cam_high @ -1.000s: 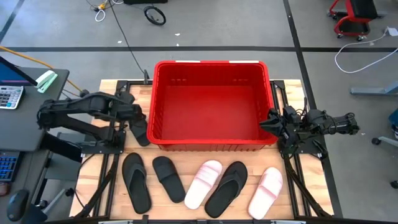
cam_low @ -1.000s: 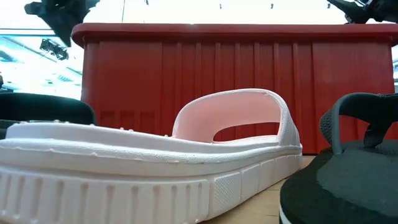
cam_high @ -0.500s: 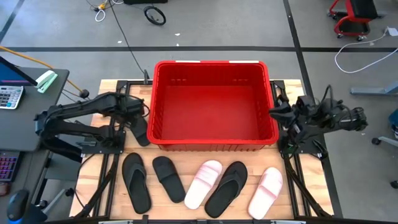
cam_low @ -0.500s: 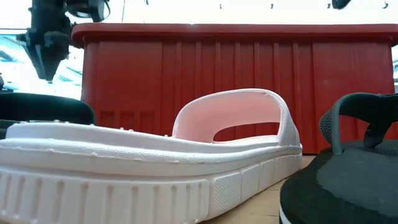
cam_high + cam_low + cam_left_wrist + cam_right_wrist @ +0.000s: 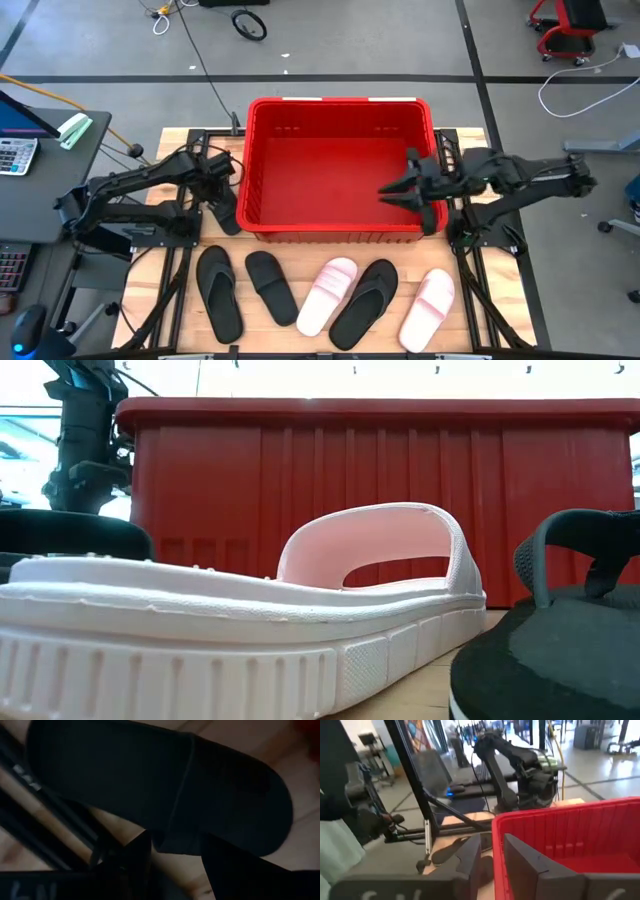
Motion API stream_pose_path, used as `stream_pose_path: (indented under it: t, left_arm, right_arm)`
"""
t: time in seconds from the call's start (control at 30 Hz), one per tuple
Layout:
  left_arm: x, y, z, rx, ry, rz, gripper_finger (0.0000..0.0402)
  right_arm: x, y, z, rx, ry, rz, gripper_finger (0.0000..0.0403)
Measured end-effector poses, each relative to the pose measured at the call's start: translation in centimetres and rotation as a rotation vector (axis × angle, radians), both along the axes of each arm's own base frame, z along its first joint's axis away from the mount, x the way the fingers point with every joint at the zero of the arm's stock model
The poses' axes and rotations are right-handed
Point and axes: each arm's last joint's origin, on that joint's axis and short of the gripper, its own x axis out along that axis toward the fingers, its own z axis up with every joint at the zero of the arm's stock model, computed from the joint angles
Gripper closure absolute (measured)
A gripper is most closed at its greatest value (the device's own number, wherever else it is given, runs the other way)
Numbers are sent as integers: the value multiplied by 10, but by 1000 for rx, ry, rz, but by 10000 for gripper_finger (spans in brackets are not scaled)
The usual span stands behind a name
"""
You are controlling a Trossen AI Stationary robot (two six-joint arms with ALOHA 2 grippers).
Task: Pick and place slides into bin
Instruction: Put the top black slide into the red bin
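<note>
The red bin (image 5: 340, 102) stands in the middle of the table and holds no slides. A black wide-strap slide (image 5: 227, 214) lies on the table against the bin's left wall. My left gripper (image 5: 221, 192) points down close above it, open, its fingers (image 5: 142, 855) on either side of the strap's edge (image 5: 175, 840). My right gripper (image 5: 390, 190) reaches level over the bin's right half, open by a narrow gap (image 5: 492, 855), with nothing in it. Several more slides lie in a row near the front edge, among them a black slide (image 5: 272, 287) and a pink slide (image 5: 328, 295).
The front row also holds two black flip-flops (image 5: 218, 293) (image 5: 364, 302) and a second pink slide (image 5: 428, 308). Dark arm frames (image 5: 160, 230) flank the bin on both sides. In the low view the pink slide (image 5: 250, 620) fills the foreground before the bin's wall (image 5: 380, 490).
My left gripper has come down beside the bin's left wall toward the black slide lying there, turning as it sank. My right gripper has risen from the bin's right side and swung over the rim toward the table's left, and now hangs above the bin's inside.
</note>
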Motion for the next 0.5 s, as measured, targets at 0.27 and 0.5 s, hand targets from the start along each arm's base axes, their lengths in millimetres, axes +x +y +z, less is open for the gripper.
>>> stream_pose_path:
  t: [0.27,0.5]
  left_arm:
    - [-3,6,1,-45,-45,12,230]
    - [-1,19,-6,-55,-32,100,230]
  right_arm:
    - [44,2,1,-24,155,-22,268]
    - [55,6,4,-40,171,-7,238]
